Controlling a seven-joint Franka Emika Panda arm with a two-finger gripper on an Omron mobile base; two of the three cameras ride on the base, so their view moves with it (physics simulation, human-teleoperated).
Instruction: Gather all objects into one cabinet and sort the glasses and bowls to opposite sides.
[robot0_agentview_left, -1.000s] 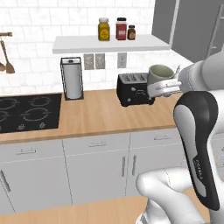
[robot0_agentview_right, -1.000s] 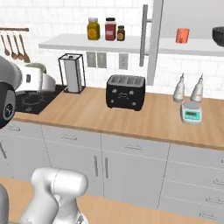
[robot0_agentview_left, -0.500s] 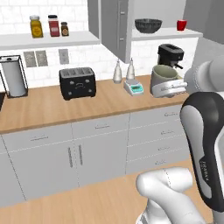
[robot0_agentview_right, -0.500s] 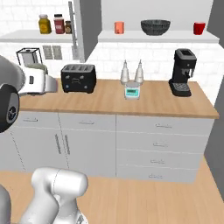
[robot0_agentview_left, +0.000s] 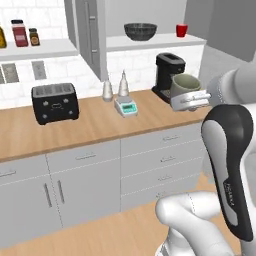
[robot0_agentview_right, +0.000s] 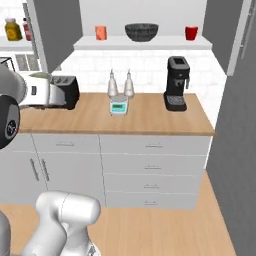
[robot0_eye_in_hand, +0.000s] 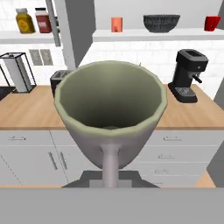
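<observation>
My gripper (robot0_agentview_left: 192, 99) is shut on the grey cup (robot0_agentview_left: 185, 84), holding it upright at counter height just right of the coffee machine. The cup's open mouth (robot0_eye_in_hand: 111, 98) looms close in the hand view and hides the fingertips. The open wall cabinet (robot0_agentview_right: 140, 43) is up ahead, with grey sides and a white shelf floor. On that shelf the orange cup (robot0_agentview_right: 101, 33) stands at the left. The dark mesh bowl (robot0_agentview_right: 141, 31) sits in the middle and the red cup (robot0_agentview_right: 191, 33) at the right. The bowl (robot0_agentview_left: 140, 31) and red cup (robot0_agentview_left: 182, 30) also appear in the left base view.
On the wooden counter (robot0_agentview_right: 150, 117) stand a black coffee machine (robot0_agentview_right: 177, 82), a small scale (robot0_agentview_right: 118, 107) with two white bottles behind it, and a black toaster (robot0_agentview_left: 54, 102). Jars (robot0_agentview_left: 20, 32) sit on a shelf to the left. An open cabinet door (robot0_agentview_left: 92, 35) juts out.
The whole scene has slid left as the base drove right along the counter, bringing the open cabinet and coffee machine into view. The grey cup stays held in the shut gripper.
</observation>
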